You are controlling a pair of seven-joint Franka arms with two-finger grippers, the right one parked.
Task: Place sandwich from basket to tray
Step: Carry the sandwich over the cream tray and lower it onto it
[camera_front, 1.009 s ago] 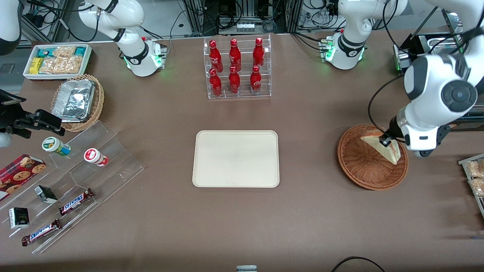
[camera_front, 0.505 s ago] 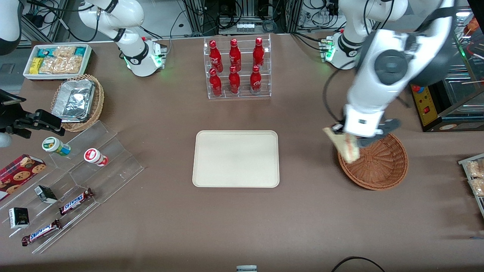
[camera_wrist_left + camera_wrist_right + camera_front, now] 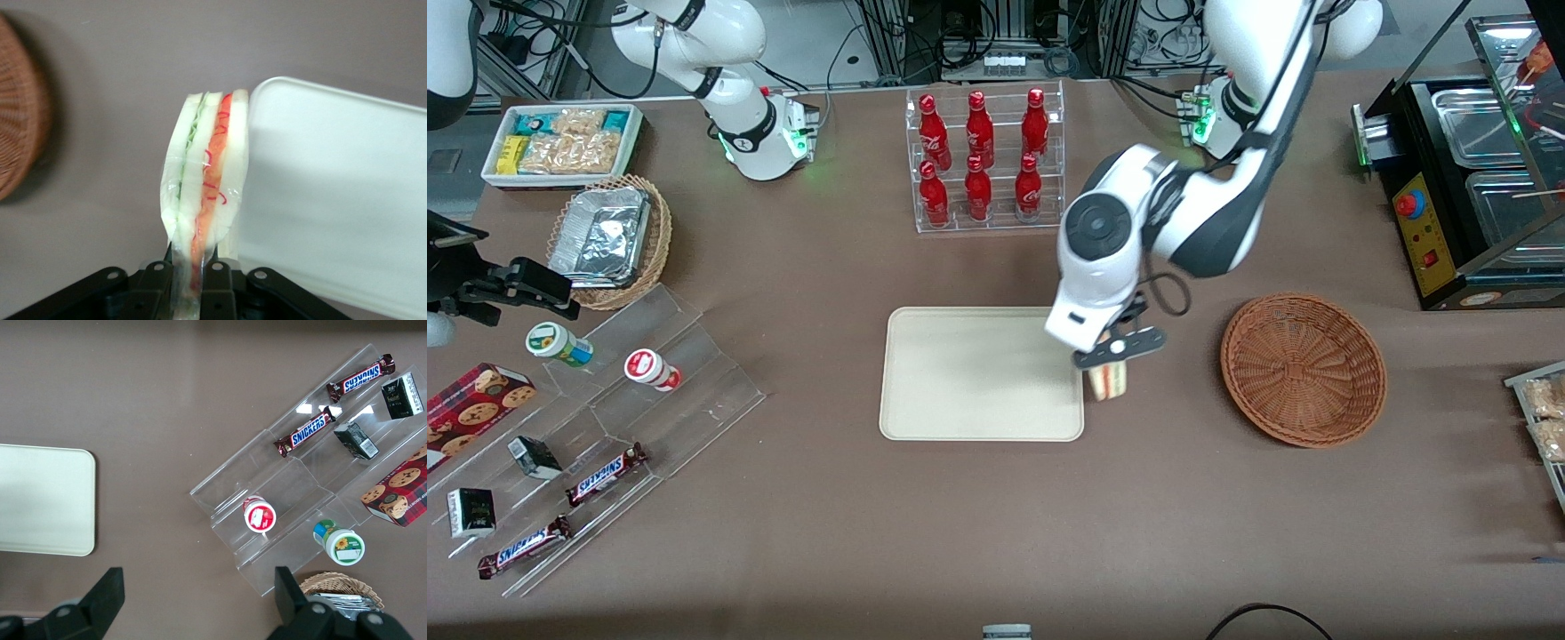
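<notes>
The robot's black two-finger hand [image 3: 1110, 354] clamps a triangular white-bread sandwich [image 3: 204, 200] above the brown counter [image 3: 978, 533], beside the cream rectangular tray's [image 3: 925, 418] edge, away from the reddish-brown wicker basket [image 3: 1303, 369].

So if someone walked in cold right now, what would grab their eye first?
Probably the gripper shut on the sandwich, carried above the table right at the edge of the cream tray that faces the basket. Next, the wicker basket, toward the working arm's end, with nothing in it. Then the red bottles in a clear rack, farther from the front camera than the tray.
</notes>
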